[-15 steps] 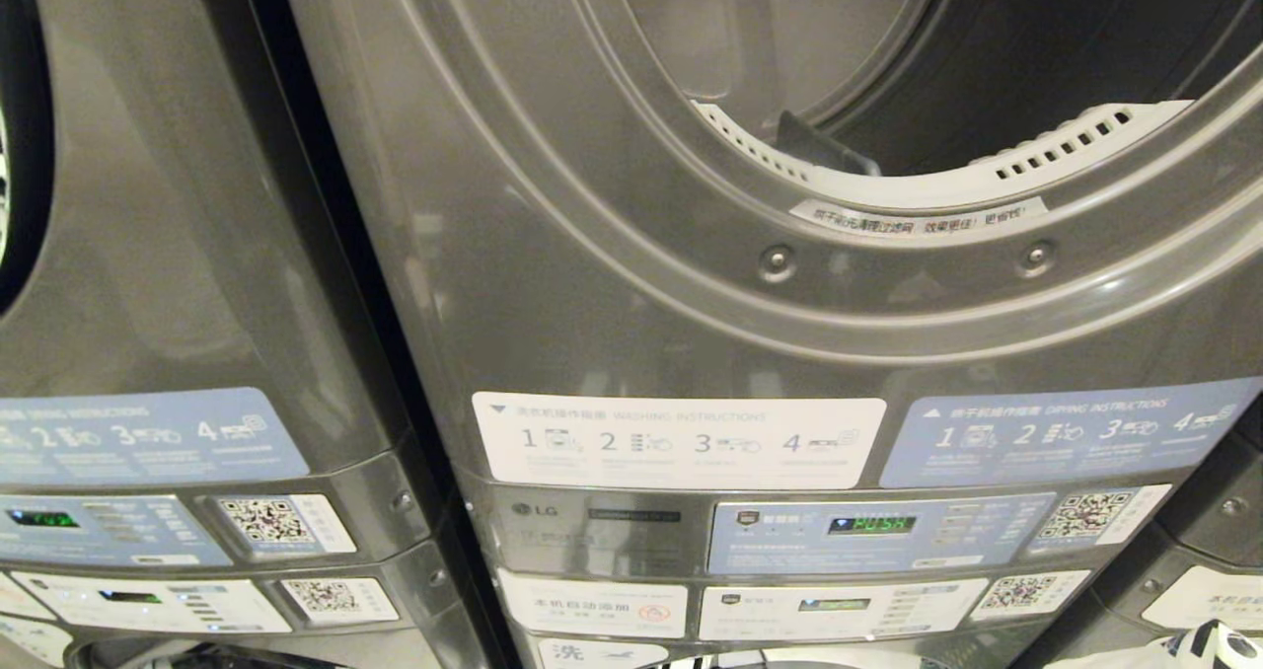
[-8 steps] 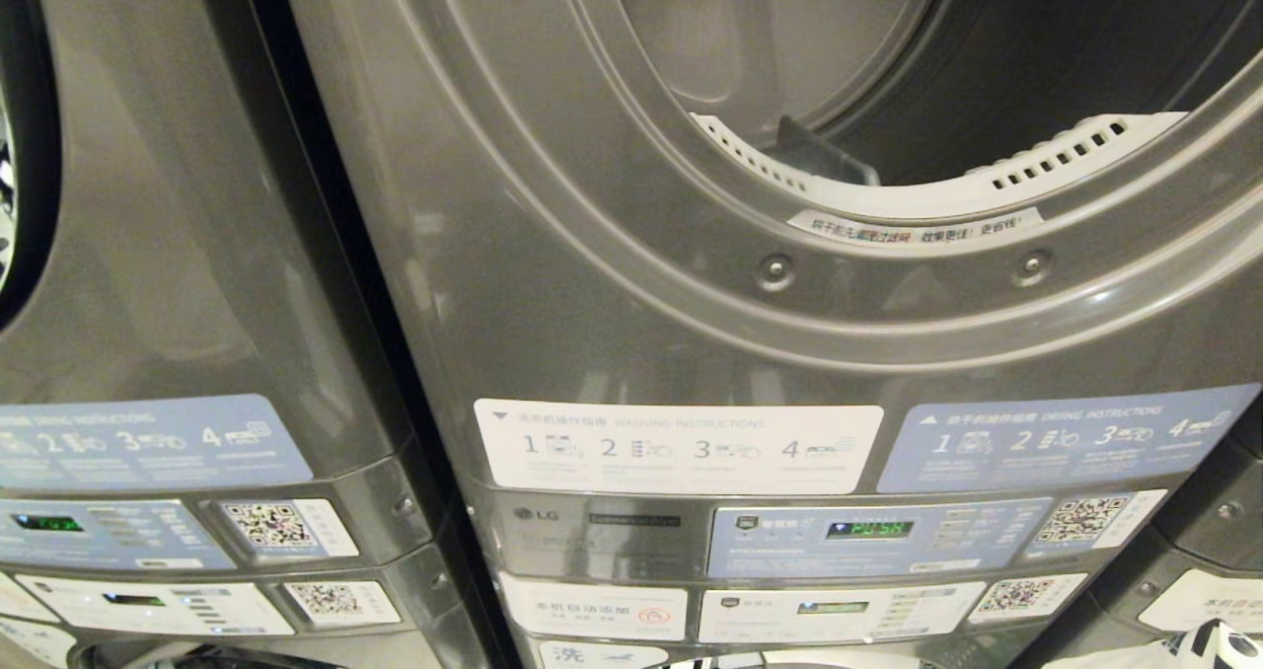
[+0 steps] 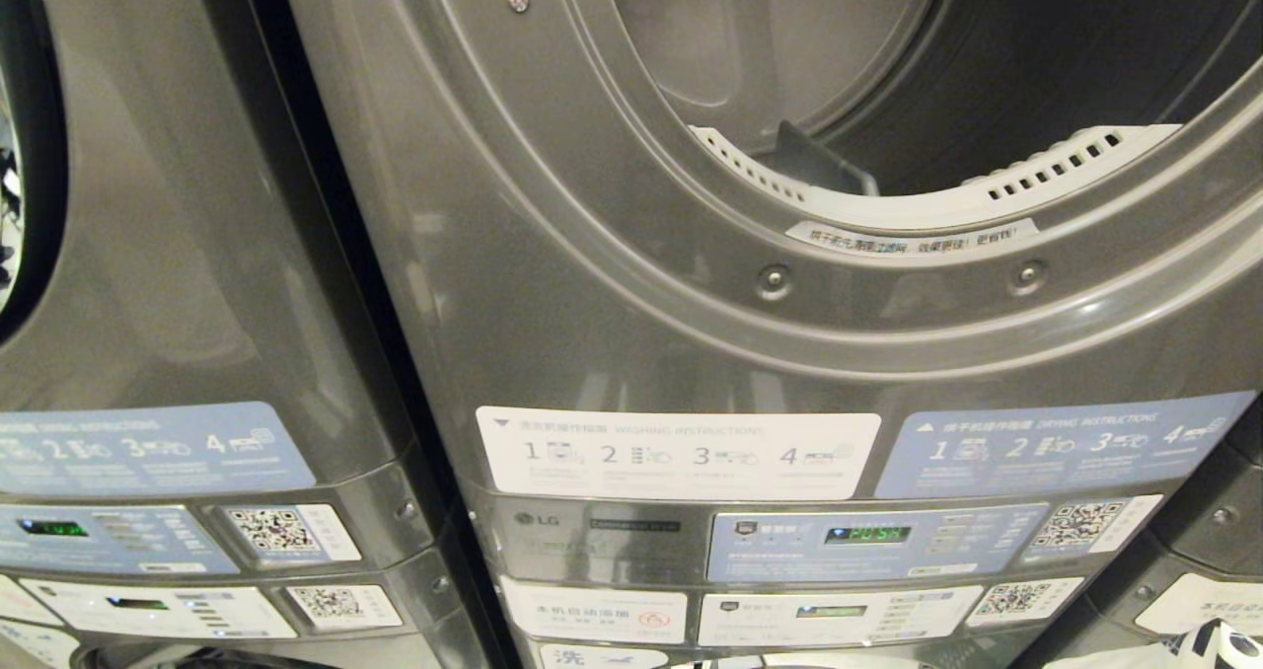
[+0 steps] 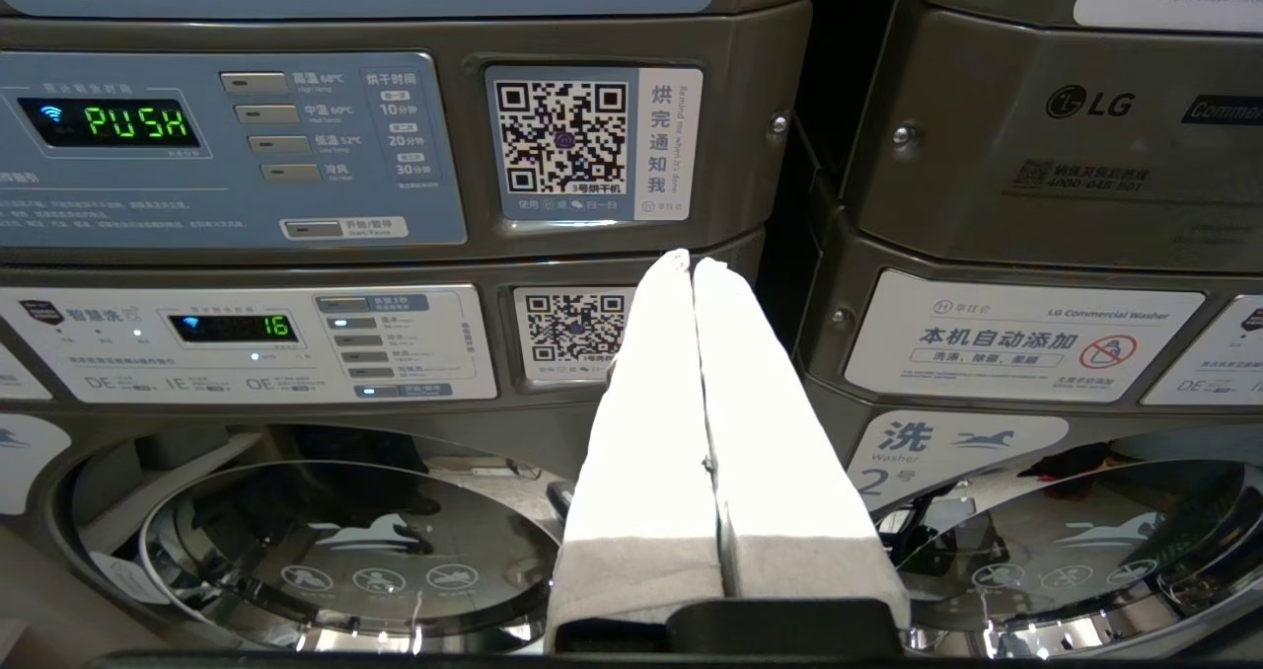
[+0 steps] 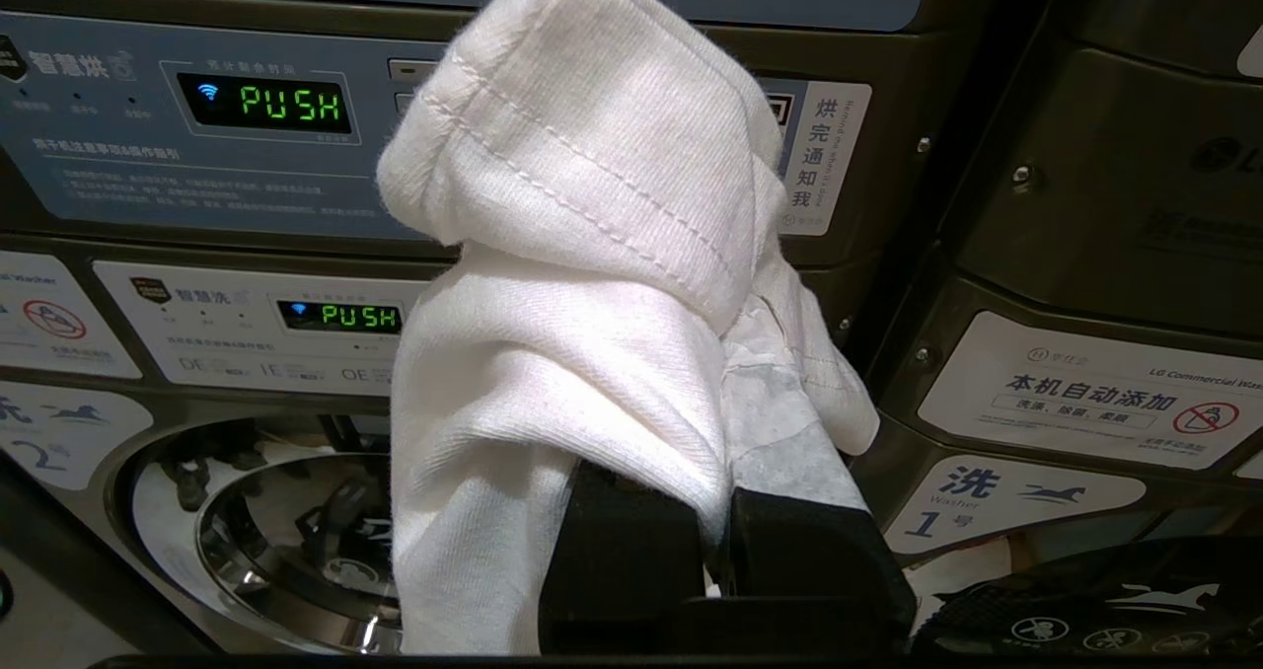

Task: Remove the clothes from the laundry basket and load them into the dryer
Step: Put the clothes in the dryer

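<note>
Cloth (image 5: 582, 255) draped over right end effector (image 5: 725, 511), clamped.

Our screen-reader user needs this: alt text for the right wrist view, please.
The right gripper, jaws shut, holds a white garment draped over it, before a grey dryer's control panel whose green display reads PUSH.

A second grey machine (image 3: 187, 255) fills the left of the head view, with a blue instruction sticker (image 3: 148, 447) and a QR label (image 3: 276, 531) at lower left. At the bottom of the left wrist view, a washer door (image 4: 335, 551) gleams with chrome.
</note>
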`<state>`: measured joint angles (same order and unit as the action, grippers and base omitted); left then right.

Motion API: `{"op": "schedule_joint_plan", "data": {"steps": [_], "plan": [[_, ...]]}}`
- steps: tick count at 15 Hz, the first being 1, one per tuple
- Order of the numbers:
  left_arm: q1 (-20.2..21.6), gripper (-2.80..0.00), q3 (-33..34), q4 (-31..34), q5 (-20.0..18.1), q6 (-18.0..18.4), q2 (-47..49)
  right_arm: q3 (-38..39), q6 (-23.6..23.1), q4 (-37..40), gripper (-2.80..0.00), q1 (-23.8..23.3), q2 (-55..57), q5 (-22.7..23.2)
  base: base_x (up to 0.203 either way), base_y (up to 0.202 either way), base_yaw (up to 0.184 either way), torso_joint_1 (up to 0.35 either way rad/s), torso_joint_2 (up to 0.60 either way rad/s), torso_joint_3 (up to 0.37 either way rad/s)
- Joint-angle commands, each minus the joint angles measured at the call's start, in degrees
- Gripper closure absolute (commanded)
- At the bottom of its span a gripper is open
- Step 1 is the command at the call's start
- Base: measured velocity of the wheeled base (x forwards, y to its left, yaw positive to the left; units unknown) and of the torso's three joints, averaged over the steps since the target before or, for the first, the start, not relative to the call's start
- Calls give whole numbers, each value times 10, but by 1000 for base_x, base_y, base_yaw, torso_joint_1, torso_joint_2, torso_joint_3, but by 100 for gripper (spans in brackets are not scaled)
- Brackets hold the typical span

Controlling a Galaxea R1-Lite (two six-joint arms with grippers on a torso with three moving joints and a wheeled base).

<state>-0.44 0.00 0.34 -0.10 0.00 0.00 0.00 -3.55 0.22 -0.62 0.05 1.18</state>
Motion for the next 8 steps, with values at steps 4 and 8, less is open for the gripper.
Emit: {"op": "schedule_joint_plan", "data": {"steps": [4, 8], "plan": [[0, 0, 0, 0, 0, 0, 0, 0, -1, 0, 0, 0, 0, 0, 0, 0, 0, 59, -104, -55], [0, 0, -1, 0, 0, 0, 0, 0, 4, 0, 0, 0, 0, -5, 0, 0, 0, 58, -106, -53]]}}
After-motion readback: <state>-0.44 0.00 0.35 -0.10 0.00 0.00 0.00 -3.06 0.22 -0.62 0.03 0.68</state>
